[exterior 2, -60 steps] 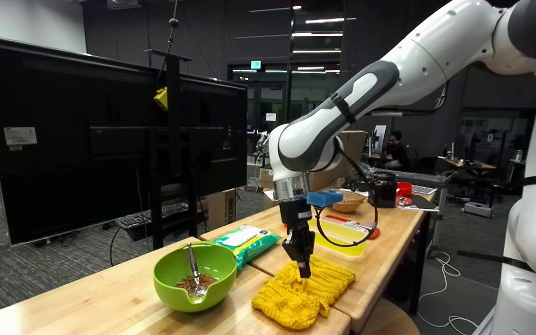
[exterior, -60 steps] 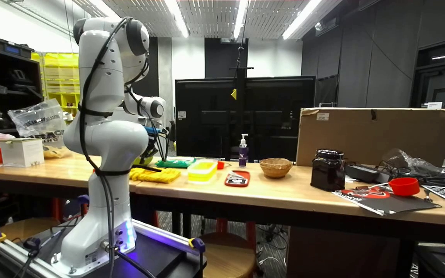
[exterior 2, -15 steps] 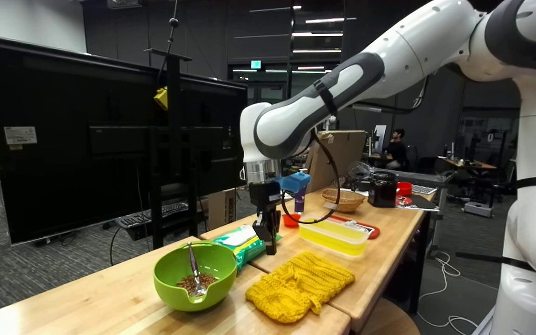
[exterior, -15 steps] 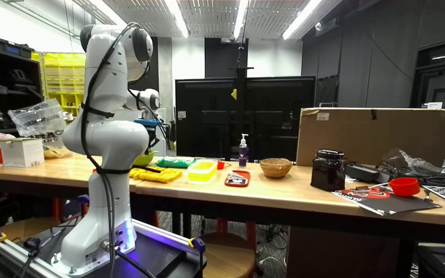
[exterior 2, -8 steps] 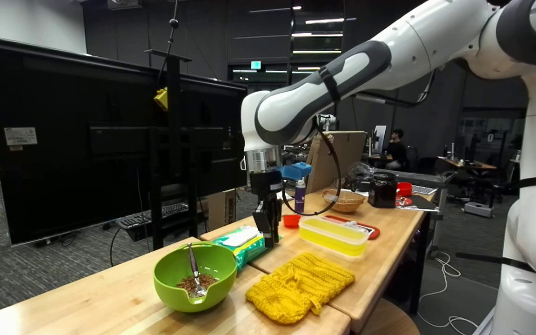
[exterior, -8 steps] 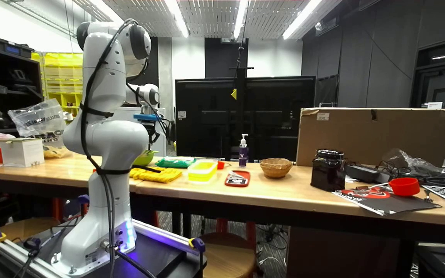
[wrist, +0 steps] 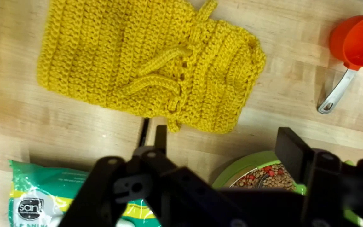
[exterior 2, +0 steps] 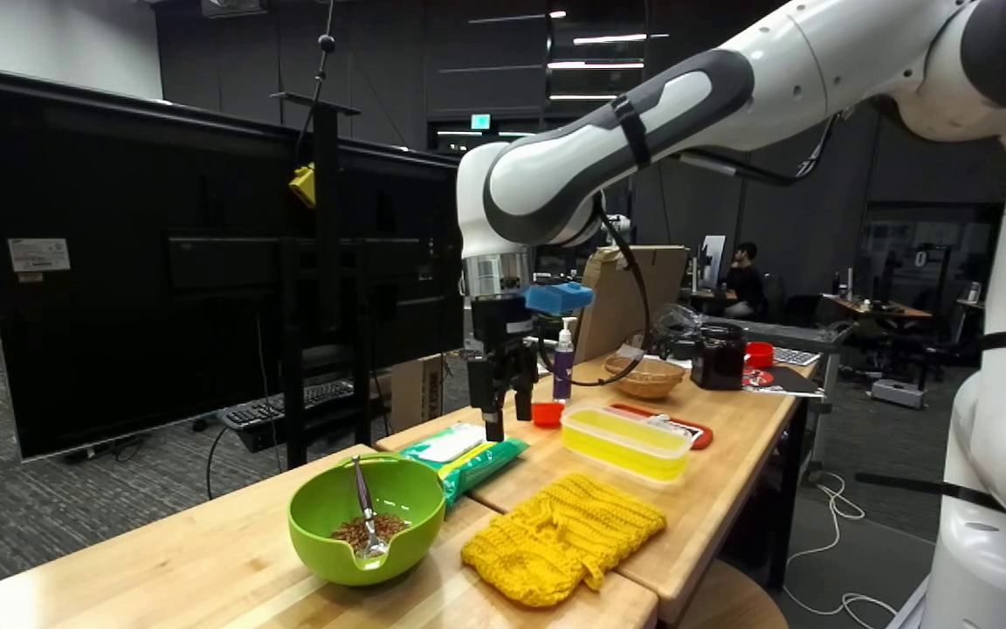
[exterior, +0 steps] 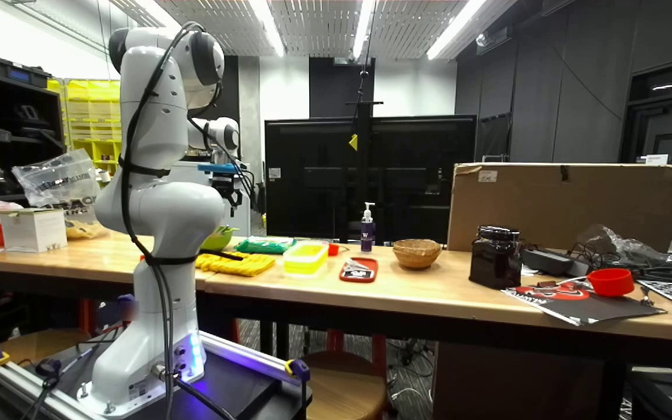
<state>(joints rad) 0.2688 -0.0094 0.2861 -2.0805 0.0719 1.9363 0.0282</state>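
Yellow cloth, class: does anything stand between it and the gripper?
Nothing visible does. In the wrist view the open gripper hangs with no object between it and the yellow cloth; the bowl and the wipes packet sit beside the cloth, apart from it.

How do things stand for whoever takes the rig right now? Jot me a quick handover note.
The gripper is open and empty, hanging above the table, clear of everything on it.
The knit lies mostly flat on the table, its cords loose on top.
Nearby: the bowl with a utensil in it, the wipes beside the bowl, and the tub.
Done: the knit is down and free of the gripper.
Left: perhaps just a check of how it lies; any further adjusting would likely need a fresh grasp.
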